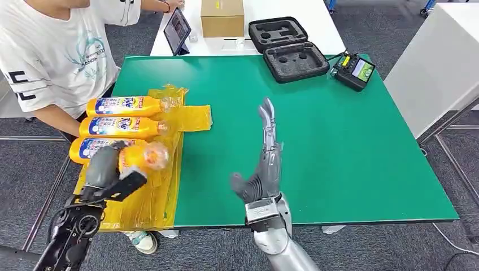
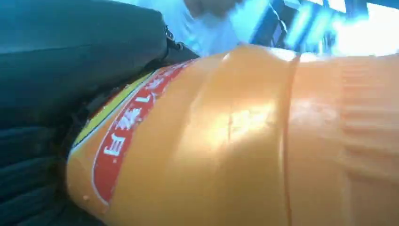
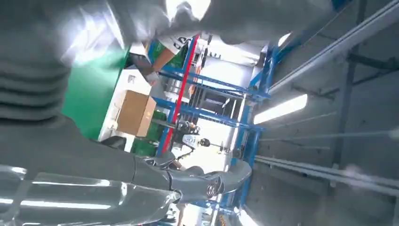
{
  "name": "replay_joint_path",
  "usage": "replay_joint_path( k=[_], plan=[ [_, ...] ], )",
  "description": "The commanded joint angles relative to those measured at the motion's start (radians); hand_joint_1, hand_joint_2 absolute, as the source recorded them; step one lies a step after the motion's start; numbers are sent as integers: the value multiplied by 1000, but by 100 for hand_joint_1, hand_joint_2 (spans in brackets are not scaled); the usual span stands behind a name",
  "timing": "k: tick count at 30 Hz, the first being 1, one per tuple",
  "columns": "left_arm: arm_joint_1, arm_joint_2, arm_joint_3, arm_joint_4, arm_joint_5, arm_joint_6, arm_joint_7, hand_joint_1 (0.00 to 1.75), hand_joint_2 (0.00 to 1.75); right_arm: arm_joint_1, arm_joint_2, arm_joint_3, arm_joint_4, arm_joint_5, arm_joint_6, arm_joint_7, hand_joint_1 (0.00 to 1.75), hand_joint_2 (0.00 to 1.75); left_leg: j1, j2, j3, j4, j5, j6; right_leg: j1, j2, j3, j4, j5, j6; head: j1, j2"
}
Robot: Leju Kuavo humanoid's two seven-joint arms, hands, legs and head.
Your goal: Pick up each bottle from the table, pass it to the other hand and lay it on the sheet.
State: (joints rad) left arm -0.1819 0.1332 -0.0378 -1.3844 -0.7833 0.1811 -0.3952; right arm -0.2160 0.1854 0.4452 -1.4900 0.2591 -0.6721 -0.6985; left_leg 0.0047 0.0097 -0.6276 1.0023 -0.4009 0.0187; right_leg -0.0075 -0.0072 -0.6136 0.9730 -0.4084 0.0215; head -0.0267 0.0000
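Three bottles point(image 1: 121, 105) already fill the sheet point(image 1: 148, 203) near the table's left edge, so the fourth bottle point(image 1: 141, 157), gripped by the left hand point(image 1: 104, 166) while the right hand point(image 1: 265, 164) is open and empty, may roll off.

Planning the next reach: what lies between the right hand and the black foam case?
Only bare green table separates the right hand from the foam case, per the head view.

Green table point(image 1: 339, 147), grey carpet point(image 1: 22, 175)
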Motion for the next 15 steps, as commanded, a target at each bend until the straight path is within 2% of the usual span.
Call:
replay_joint_path(
  k=[1,15],
  plan=[
    [-79,68,-112,166,-141,-103,44,175,175,-120,31,51,172,102,111,17,0,175,0,0,4,-1,-1,-1,0,1,4,0,-1,-1,0,0],
    [-56,70,-118,158,-135,-192,64,175,175,-164,74,86,255,144,176,33,0,175,1,0,6,-1,-2,-2,0,2,7,0,-2,-1,1,0]
  ],
)
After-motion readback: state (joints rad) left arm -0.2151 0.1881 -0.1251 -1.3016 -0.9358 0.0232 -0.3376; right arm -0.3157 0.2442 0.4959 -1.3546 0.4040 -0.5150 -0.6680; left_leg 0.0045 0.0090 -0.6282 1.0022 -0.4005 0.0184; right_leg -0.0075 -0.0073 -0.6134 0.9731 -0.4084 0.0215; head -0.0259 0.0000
